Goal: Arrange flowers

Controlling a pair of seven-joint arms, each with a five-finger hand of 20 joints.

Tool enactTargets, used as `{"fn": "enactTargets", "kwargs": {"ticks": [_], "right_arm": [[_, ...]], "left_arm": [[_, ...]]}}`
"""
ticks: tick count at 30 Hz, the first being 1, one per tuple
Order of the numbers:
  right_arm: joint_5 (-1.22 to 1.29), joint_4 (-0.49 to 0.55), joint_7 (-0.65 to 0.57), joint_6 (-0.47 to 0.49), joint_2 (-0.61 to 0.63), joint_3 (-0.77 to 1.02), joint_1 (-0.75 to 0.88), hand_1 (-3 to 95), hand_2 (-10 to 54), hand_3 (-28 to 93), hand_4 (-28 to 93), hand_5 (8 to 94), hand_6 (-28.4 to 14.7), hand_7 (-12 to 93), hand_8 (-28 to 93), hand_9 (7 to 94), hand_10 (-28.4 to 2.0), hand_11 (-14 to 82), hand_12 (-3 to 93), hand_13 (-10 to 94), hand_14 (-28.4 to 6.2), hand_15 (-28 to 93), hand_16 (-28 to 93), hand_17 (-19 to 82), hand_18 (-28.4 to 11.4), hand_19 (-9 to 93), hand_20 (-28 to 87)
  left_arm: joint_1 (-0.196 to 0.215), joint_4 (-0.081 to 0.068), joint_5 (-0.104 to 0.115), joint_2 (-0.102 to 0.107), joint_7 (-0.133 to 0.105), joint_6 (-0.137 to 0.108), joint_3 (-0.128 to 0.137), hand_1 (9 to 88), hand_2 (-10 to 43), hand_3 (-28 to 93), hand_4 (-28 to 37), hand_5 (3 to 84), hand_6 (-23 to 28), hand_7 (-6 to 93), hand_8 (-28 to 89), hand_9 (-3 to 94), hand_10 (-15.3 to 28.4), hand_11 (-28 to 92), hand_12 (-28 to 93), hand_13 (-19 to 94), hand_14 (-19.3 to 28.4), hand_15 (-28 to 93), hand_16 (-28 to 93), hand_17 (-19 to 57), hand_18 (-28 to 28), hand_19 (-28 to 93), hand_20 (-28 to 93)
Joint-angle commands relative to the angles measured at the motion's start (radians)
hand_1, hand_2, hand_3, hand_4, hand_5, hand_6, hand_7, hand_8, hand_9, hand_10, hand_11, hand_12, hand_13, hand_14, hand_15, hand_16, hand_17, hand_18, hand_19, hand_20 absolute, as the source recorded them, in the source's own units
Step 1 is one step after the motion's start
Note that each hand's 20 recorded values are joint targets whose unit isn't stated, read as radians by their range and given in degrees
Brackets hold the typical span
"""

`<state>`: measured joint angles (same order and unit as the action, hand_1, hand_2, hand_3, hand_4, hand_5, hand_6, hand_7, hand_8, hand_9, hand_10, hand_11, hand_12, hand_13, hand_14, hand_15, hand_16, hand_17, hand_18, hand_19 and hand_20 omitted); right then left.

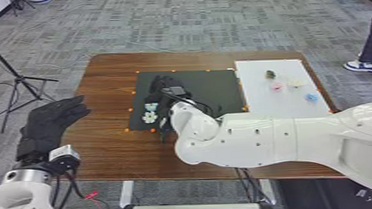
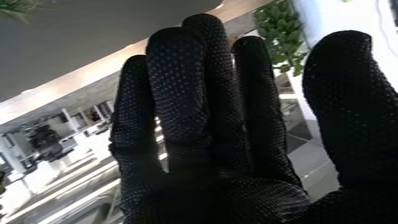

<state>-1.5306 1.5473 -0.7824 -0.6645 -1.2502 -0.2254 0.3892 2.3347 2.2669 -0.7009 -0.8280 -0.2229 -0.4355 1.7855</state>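
Note:
In the head view my right hand (image 1: 169,90) is over the left part of the black mat (image 1: 209,86), beside a light blue flower (image 1: 150,107) and a white flower (image 1: 149,117). In the right wrist view that hand (image 2: 200,125) has straight fingers, the thumb apart from them, and a green leafy piece (image 2: 280,35) beyond the gap. On the white sheet (image 1: 262,102) lie a pink flower (image 1: 276,86), a cream flower (image 1: 296,82), a blue flower (image 1: 311,97) and a dark green piece (image 1: 270,74). My left hand (image 1: 54,122) stays at the table's left edge, fingers extended.
The brown wooden table (image 1: 107,100) carries small orange markers around the mat and sheet. My right forearm (image 1: 255,140) spans the front of the table from the right. A black tripod (image 1: 20,78) stands on the floor at left.

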Motion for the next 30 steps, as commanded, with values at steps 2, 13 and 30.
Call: {"fn": "enactTargets", "kwargs": {"ticks": [2,13,30], "right_arm": [[-0.034,0.073,0.048,0.047,0.078,0.008,-0.042,36.5,-5.6,76,-28,57.4,-0.4,23,-17,71.3,-14.5,25.6,16.0,70,-8.9,64,18,26,-22.6,91,1],[-0.067,0.186,0.056,0.124,0.248,-0.034,-0.122,34.2,-3.1,80,-27,54.6,-1.4,21,-16,66.8,-16.6,22.8,15.0,67,-10.4,63,17,23,-23.2,90,1],[-0.083,0.252,0.051,0.197,0.536,-0.14,-0.241,34.1,-2.5,80,-27,51.5,-2.2,20,-15,69.0,-15.8,28.1,16.3,68,-10.9,66,16,23,-23.3,89,1]], "left_arm": [[0.078,0.031,0.008,-0.008,-0.017,-0.015,0.031,23.6,-0.2,89,-22.4,56.7,13.3,15.9,-11,47.5,20.7,38,13,34,23.7,56,-9,-5.5,17.7,43,13],[0.162,0.051,0.038,-0.004,-0.057,-0.047,0.036,23.5,-0.5,89,-22.5,56.9,13.1,15.8,-11,47.4,20.6,38,13,34,23.6,56,-9,-5.5,17.7,43,13],[0.204,0.073,0.061,0.027,-0.084,-0.084,0.051,23.5,-0.4,89,-22.6,57.0,13.0,15.8,-10,47.4,20.6,38,13,34,23.6,56,-9,-5.5,17.7,43,14]]}}
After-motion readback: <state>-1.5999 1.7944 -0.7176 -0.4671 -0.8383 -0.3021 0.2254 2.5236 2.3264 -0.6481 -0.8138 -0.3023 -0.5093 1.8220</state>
